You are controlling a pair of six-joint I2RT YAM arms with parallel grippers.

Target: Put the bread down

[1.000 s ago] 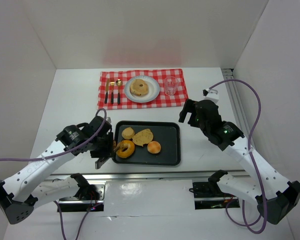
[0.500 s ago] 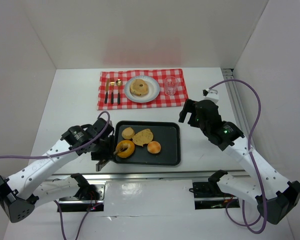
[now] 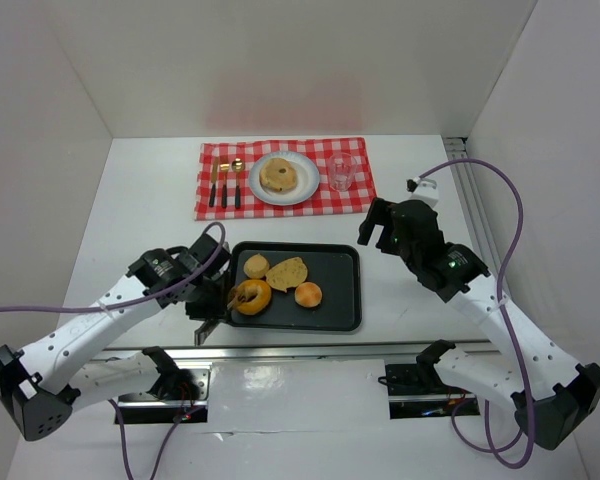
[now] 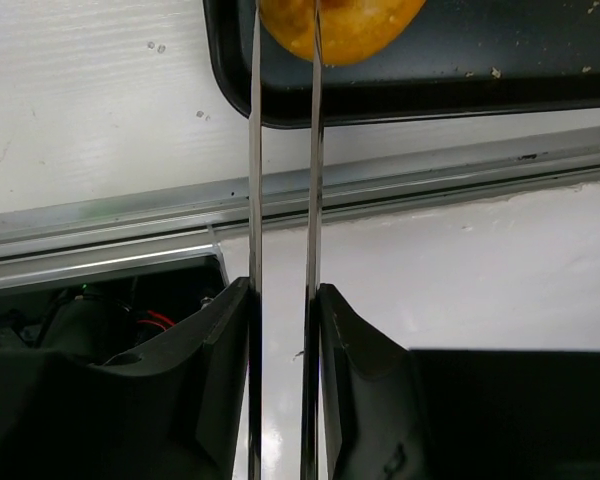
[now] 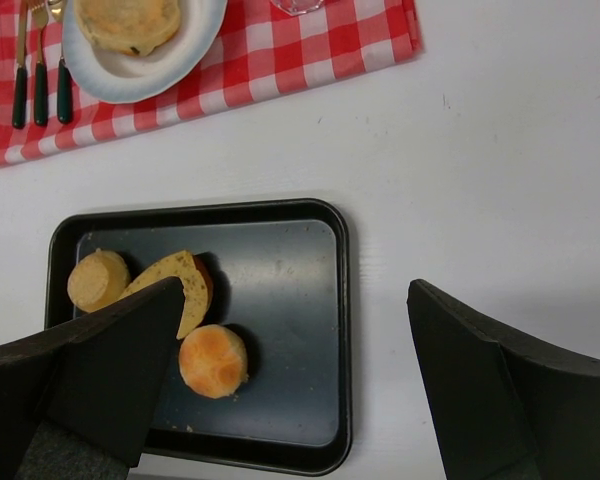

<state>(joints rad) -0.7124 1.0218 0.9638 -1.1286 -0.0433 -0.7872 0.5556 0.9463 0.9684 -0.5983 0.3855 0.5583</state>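
Note:
A golden ring-shaped bread (image 3: 251, 296) sits at the front left of the black tray (image 3: 335, 305). My left gripper (image 3: 226, 299) reaches it from the left. In the left wrist view its two thin blades are close together and pinch the ring's near side (image 4: 345, 25) over the tray's corner (image 4: 480, 70). My right gripper (image 3: 385, 228) hovers open and empty above the table just right of the tray's far corner. In the right wrist view (image 5: 295, 290) its fingers are spread wide over the tray (image 5: 280, 300).
The tray also holds a small round roll (image 3: 256, 266), a bread slice (image 3: 287, 272) and a bun (image 3: 308, 294). Behind it lies a red checked cloth (image 3: 280, 205) with a white plate (image 3: 305, 190) holding a bread, cutlery (image 3: 225, 182) and a glass (image 3: 341, 171). A metal rail runs along the front edge.
My left arm has moved a little right and forward, its blades closing in on the ring-shaped bread, which now looks slightly tilted. The right arm has not moved.

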